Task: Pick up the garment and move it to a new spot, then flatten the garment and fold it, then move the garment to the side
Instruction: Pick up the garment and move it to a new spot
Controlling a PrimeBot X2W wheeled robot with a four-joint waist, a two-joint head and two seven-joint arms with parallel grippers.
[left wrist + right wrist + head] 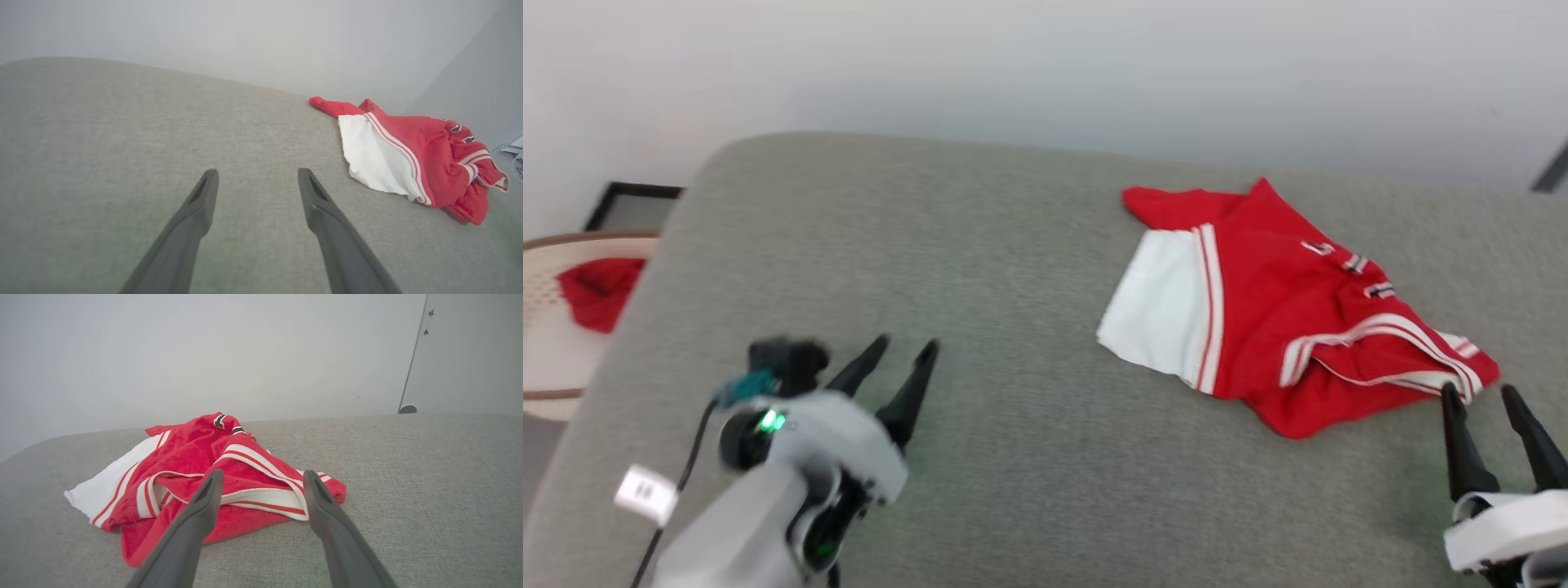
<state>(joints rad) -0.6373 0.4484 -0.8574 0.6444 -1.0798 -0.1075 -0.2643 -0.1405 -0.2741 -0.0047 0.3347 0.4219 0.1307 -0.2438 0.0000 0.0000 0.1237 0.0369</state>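
You see the crumpled red jersey with white sleeve (1258, 318) at 2 o'clock on the grey fabric surface (1013, 457). Lettering folded, unreadable. Long axis 10-to-4 o'clock. Your left gripper (907, 343) and right gripper (1480, 392) are spread, empty.

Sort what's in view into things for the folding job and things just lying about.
For the job: jersey, grey cushion it lies on, left gripper, right gripper, both open.
Lying about: small red cloth, in the basket at the left.
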